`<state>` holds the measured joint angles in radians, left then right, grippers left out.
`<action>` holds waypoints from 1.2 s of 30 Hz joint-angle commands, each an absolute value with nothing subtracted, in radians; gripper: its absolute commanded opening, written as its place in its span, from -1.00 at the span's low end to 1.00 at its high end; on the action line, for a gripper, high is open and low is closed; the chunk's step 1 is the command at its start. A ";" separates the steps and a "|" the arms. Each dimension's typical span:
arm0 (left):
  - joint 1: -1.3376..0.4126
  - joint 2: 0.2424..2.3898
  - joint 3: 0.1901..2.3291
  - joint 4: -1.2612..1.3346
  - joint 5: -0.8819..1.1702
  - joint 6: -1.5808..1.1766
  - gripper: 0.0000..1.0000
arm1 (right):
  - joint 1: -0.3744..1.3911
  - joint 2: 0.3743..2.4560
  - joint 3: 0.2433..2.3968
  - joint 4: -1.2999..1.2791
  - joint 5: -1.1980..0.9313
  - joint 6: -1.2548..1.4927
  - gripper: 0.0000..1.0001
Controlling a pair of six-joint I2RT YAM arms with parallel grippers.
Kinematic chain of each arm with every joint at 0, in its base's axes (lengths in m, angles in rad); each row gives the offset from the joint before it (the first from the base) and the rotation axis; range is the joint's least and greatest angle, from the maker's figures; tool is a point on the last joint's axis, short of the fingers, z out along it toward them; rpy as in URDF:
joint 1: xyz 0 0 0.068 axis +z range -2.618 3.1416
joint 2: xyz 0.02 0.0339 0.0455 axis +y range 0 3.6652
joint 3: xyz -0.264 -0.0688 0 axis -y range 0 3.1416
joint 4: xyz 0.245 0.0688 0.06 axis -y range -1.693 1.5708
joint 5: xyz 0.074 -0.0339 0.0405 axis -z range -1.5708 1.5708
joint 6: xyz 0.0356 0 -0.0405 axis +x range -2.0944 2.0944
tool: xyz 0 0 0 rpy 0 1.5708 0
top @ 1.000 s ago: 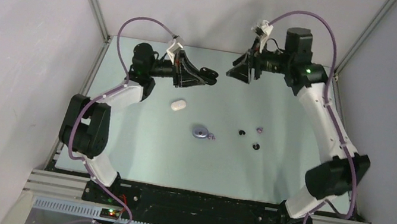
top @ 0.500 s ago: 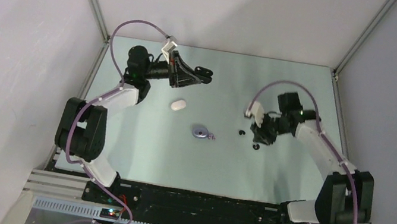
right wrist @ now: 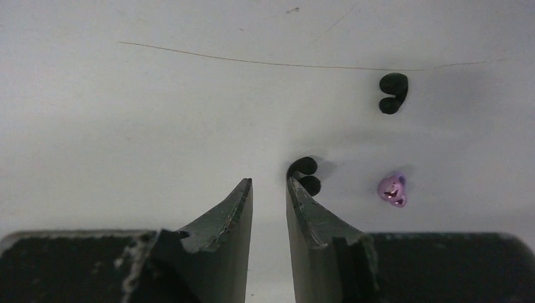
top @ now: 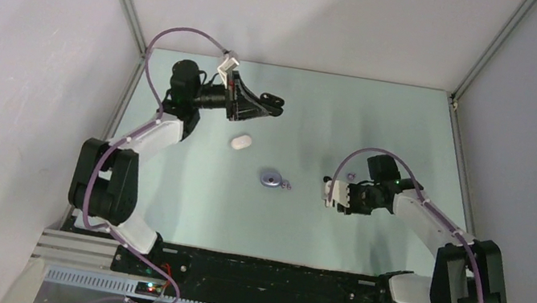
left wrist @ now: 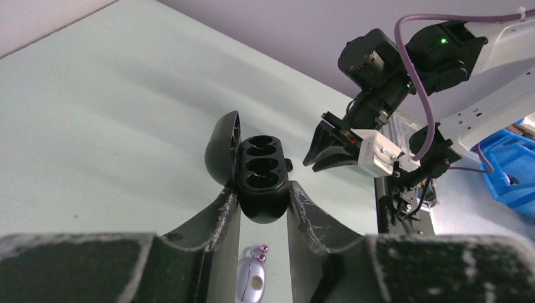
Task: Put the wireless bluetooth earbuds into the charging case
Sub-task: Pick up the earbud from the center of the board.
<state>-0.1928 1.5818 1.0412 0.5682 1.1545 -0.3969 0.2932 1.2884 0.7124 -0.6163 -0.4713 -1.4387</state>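
My left gripper is shut on the black charging case and holds it in the air at the far left. Its lid is open and both sockets are empty. My right gripper is low over the table, with its jaws a narrow gap apart and nothing between them. One black earbud lies just beyond the right fingertip. A second black earbud lies farther off. A lavender earbud lies to the right. In the top view, the right gripper covers one of the black earbuds.
A lavender case lies mid-table with a lavender earbud touching it. Both also show in the left wrist view, the case and the earbud. A white case lies just beyond it to the left. Another lavender earbud lies by the right arm.
My right arm has swung down from high at the back to the table by the black earbuds. My left arm has drawn slightly left, still holding the open case.
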 commanded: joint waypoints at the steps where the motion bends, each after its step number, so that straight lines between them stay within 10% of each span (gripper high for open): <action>1: -0.187 1.516 1.045 0.517 1.147 -0.326 -1.00 | 0.295 1.314 0.713 -0.530 -0.450 -1.510 -0.38; 36: -0.186 1.519 1.065 0.406 1.136 -0.255 -1.00 | 0.279 1.472 0.786 -0.501 -0.392 -1.556 -0.35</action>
<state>-0.1928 1.5497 1.0412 0.4000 1.1458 -0.2859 0.2859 1.4570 0.7460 -0.5323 -0.4076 -1.5433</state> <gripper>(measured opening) 0.320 0.319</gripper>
